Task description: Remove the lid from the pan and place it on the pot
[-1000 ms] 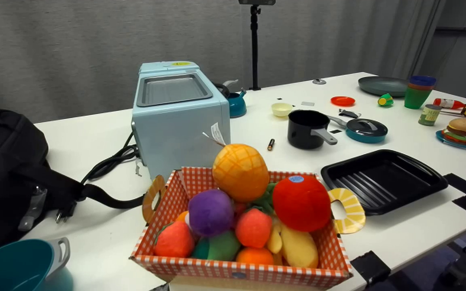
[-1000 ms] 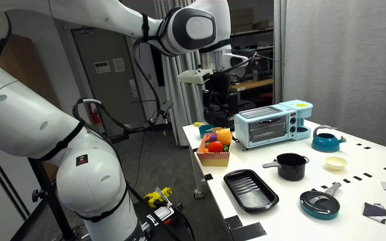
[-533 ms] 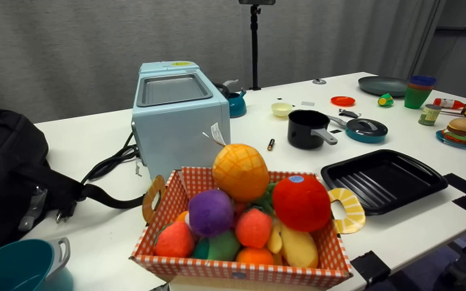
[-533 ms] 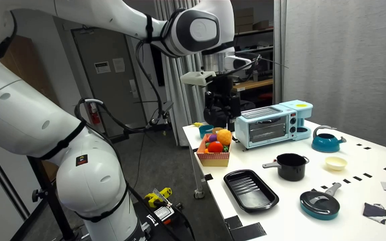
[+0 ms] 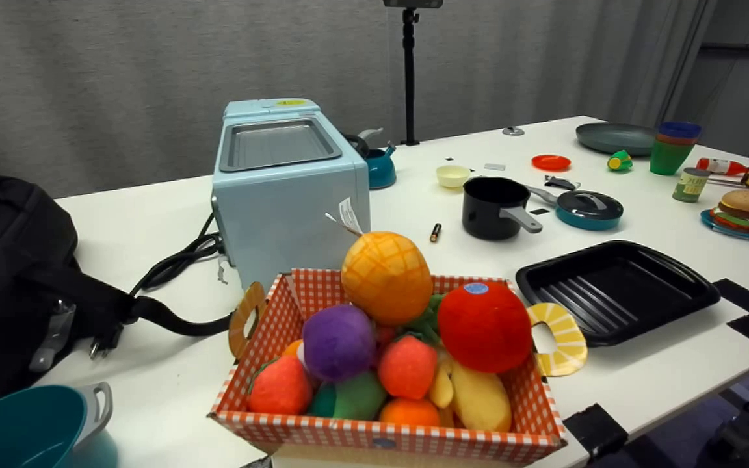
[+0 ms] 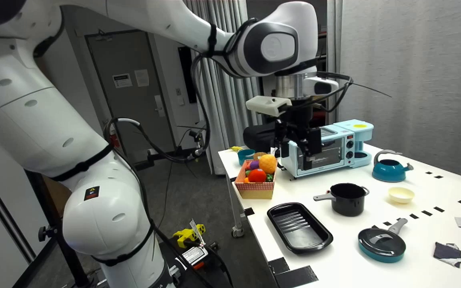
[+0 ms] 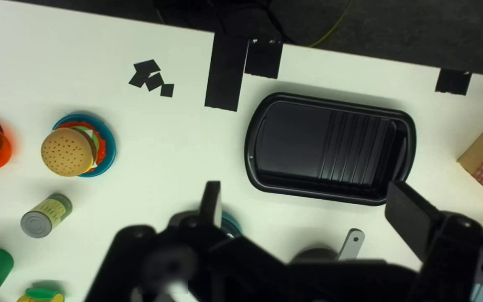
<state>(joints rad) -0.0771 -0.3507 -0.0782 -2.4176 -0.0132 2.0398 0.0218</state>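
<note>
On the white tabletop (image 6: 346, 272) there stand a black pot (image 6: 347, 205), a teal pan (image 6: 384, 259), a ridged tray (image 7: 292, 138), a checkered basket (image 6: 256, 193), a light-blue oven (image 5: 296, 208) and a teal kettle (image 6: 390, 172); black tape (image 7: 224, 71) is stuck at one edge.

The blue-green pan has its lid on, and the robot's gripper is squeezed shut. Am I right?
Not quite: the gripper is open. The wrist view shows its fingers spread wide apart. The blue-green pan does have its lid on.
</note>
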